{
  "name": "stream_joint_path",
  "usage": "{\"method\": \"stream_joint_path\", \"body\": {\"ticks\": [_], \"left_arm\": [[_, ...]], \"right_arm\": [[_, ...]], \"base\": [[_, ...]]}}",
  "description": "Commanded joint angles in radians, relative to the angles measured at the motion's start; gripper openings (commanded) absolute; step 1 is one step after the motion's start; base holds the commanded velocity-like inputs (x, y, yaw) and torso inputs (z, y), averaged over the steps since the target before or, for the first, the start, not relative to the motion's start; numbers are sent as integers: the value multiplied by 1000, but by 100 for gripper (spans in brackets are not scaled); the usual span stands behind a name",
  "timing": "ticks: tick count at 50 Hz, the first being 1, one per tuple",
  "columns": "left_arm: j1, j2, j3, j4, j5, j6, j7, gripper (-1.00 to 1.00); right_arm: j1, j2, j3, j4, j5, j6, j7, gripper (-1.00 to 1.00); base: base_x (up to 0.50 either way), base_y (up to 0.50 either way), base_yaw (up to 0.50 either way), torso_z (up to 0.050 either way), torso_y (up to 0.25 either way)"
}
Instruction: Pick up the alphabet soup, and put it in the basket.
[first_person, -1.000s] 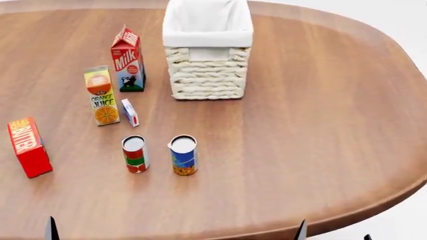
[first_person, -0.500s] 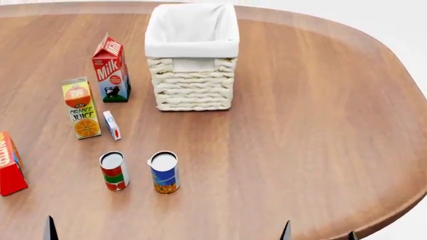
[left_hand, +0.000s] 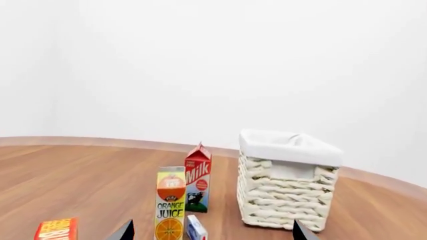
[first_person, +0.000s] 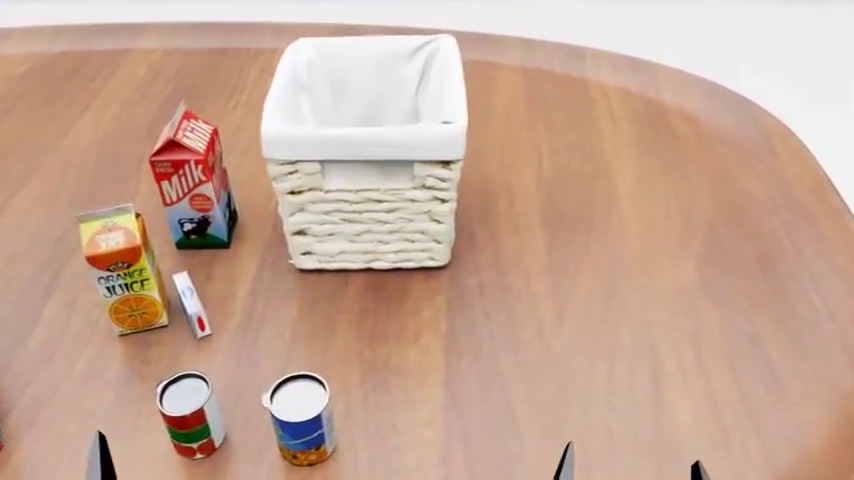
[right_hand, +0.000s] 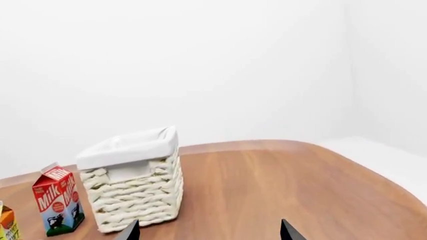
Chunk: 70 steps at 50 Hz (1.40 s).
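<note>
Head view: the alphabet soup (first_person: 300, 432) is being shown upright on the wooden table (first_person: 641, 260), its long axis vertical and its pale lid facing up, at the near edge of the scene. It is standing just beside the red and green can (first_person: 190, 414), apart from it, with that can on its left. The basket (first_person: 364, 150) is being seen well apart from the soup, farther from the robot and slightly to the right, its cloth-lined opening facing up and nothing visible inside.

Only dark fingertip points are being shown at the lower border: one of the left gripper (first_person: 102, 458) and two of the right gripper (first_person: 627, 462). The soup is lying between the two grippers and is being judged nearer the left one, though the red and green can is standing in between. Both wrist views are showing paired fingertips set wide apart with nothing between them, so the left gripper (left_hand: 212, 231) and right gripper (right_hand: 208, 230) are being read as spread and empty. The soup is not being seen in either wrist view.
</note>
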<state>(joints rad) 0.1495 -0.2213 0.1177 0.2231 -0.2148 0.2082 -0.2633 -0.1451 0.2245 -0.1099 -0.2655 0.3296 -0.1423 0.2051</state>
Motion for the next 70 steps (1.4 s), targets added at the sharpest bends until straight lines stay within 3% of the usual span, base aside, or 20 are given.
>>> {"method": "stream_joint_path", "body": {"ticks": [1,70], "left_arm": [[-1,-4,6,-2,0,3,-7,100],[-9,-29,35,-10,-9,12,-36,100]], "right_arm": [[-2,4,-6,0,-8,-7,8,100],[9,25,-34,15,-13,-26,45,100]], "base": [[242,0,0,0,0],[231,74,0,0,0]]}}
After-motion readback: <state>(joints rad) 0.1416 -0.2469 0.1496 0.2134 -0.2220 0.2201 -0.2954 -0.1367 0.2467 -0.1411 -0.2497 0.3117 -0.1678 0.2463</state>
